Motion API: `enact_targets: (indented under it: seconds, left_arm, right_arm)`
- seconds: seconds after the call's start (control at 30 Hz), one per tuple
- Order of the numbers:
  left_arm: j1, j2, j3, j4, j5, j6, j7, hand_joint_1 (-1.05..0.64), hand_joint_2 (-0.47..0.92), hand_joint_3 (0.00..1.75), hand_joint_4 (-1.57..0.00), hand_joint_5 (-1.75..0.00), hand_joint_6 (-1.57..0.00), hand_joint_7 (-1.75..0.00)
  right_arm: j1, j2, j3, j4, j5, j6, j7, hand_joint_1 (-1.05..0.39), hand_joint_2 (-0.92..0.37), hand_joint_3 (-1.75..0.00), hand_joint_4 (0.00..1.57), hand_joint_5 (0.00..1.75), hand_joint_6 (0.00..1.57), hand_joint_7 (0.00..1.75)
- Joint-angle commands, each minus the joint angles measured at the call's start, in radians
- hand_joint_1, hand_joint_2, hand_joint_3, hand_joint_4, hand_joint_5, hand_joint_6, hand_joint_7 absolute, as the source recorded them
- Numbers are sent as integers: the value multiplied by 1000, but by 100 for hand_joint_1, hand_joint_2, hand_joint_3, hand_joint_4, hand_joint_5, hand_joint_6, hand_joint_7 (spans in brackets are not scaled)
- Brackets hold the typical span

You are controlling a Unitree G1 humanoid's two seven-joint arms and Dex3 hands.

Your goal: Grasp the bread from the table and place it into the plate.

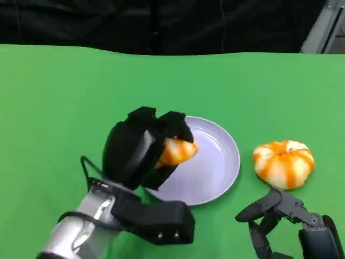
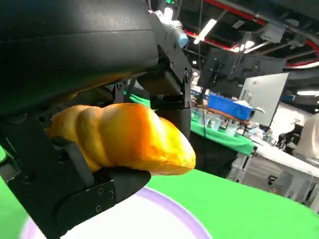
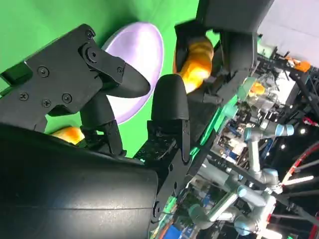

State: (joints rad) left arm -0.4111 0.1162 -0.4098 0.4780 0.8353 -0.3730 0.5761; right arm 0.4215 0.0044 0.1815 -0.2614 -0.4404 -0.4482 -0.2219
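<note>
Progress: grasp done, drop left | my left hand (image 1: pixel 141 154) grips golden-orange twisted bread roll (image 1: pixel 177 151) above round lilac plate's (image 1: pixel 218 162) near rim | right hand (image 1: pixel 280 218) shut, holding nothing, near striped orange-white bun (image 1: pixel 283 163)

Silver forearms, blk robot hand (image 1: pixel 141 152), screws

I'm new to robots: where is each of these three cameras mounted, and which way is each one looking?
Head view: up on the robot's head or chest, looking down at the green table; both hands show, the left hand holding a bread over the plate, the right hand near a second bread.
Left wrist view: behind the left hand, facing the held bread above the plate, with the room behind.
Right wrist view: behind the right hand, facing across to the plate.
All three share the held bread and plate.
</note>
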Motion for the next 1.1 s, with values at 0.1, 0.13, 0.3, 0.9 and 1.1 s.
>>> enact_targets:
  seconds: [0.1,0.13,0.3,0.9,1.1]
  left_arm:
    - [-161,-68,-45,193,-11,68,-23,-12,46,91,-81,-166,-86,-129]
    - [-167,-69,-47,199,-14,71,-23,-12,46,90,-81,-165,-86,-128]
    - [-178,-65,-68,185,-25,125,-119,-16,48,86,-69,-153,-76,-117]
    - [-111,22,-142,-137,-41,500,-809,-100,92,56,0,0,0,0]
    - [18,100,-51,-365,-144,485,-857,-96,92,53,0,0,0,0]
  right_arm:
    - [19,1,6,-29,1,1,-8,-15,-47,-109,69,161,71,118]
    - [20,1,6,-30,2,1,-8,-15,-47,-109,69,161,71,118]
    - [21,0,7,-32,0,5,-8,-15,-47,-109,69,162,71,118]
    - [15,-5,3,-26,0,6,-9,-16,-47,-108,71,162,72,117]
    - [13,-3,7,-23,6,9,-7,-15,-48,-108,70,161,71,117]
